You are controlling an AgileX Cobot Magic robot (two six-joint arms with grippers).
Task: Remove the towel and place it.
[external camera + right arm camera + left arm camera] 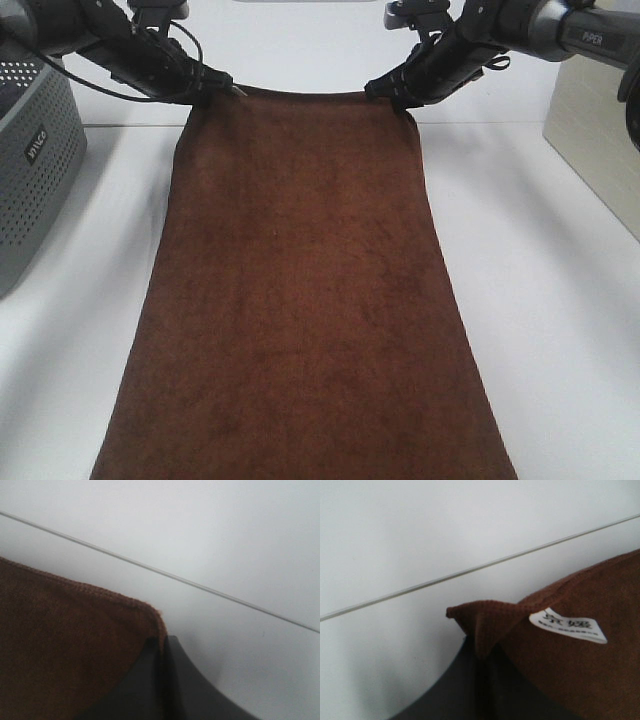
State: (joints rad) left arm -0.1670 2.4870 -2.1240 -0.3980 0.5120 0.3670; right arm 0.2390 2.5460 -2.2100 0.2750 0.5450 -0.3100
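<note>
The dark brown towel stretches long and narrow from the far side of the white table toward the near edge, its far edge lifted. My left gripper is shut on the towel's far left corner, and my right gripper is shut on the far right corner. In the left wrist view the pinched corner of the towel shows a small white tag beside the closed left gripper. The right wrist view shows the other corner of the towel clamped in the right gripper.
A grey perforated basket stands at the left edge of the table. A pale box sits at the right. White table surface lies on both sides of the towel, with a wall close behind.
</note>
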